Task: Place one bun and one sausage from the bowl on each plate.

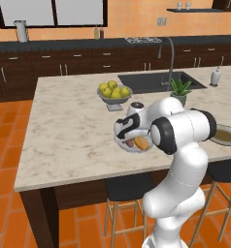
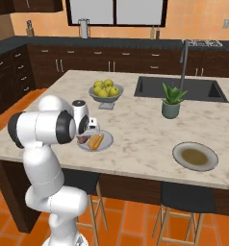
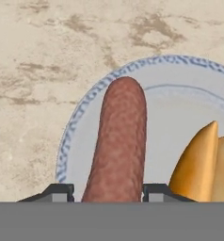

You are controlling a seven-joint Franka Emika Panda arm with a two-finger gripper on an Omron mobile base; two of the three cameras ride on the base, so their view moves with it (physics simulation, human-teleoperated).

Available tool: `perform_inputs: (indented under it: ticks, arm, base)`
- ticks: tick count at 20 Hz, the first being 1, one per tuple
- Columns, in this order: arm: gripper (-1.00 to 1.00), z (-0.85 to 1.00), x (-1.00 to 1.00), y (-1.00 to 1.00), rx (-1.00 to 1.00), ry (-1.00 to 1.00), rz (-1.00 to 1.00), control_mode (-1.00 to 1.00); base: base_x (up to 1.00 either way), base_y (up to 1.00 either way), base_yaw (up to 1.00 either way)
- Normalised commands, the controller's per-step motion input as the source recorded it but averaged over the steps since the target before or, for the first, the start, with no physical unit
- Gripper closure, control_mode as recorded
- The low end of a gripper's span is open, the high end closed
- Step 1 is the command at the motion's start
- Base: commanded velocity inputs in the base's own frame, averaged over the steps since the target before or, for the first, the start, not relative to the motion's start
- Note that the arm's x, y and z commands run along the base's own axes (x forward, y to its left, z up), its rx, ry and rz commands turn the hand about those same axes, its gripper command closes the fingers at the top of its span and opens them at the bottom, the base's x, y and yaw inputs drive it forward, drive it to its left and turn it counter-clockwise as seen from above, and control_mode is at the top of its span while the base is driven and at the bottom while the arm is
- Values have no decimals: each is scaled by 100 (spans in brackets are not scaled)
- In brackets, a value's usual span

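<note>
The arm rose from its base in front of the bench (image 1: pixel 64 126), bent at the elbow and reached forward and down, so that the claw (image 3: pixel 108 190) hung low over the pale plate (image 3: pixel 161 101) near the front edge. In the hand view the two dark fingertips (image 3: pixel 57 190) stood on either side of the sausage (image 3: pixel 118 150), not pressed against both flanks, so the claw was still open around the sausage. That sausage was a slim reddish-brown cylinder with a rounded far end, lying lengthwise over the plate's pale centre and reaching towards its patterned grey rim. Just beside it on the same plate lay the bun (image 3: pixel 201 164), golden-orange, thicker than the sausage and tapering to a point. From the right base view the plate sat close to the arm's wrist with the bun (image 2: pixel 95 141) across it. The second plate (image 2: pixel 195 156), with an olive-brown centre, lay well apart, further along the bench. A footed bowl of yellow-green fruit (image 1: pixel 114 92) stood behind the pale plate, and a small potted plant (image 2: pixel 171 101) stood near the sink (image 2: pixel 181 88).
</note>
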Motion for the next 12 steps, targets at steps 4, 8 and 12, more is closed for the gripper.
perform_inputs:
  ticks: [4, 8, 12]
  arm:
    - [-100, 0, 0, -11, 0, 0, 0, -100]
    - [-100, 3, 0, 0, 0, 0, 0, -100]
    - [-100, 48, -17, 0, 0, -4, 0, -100]
  base:
    - [0, 0, 0]
    - [0, 0, 0]
    - [0, 0, 0]
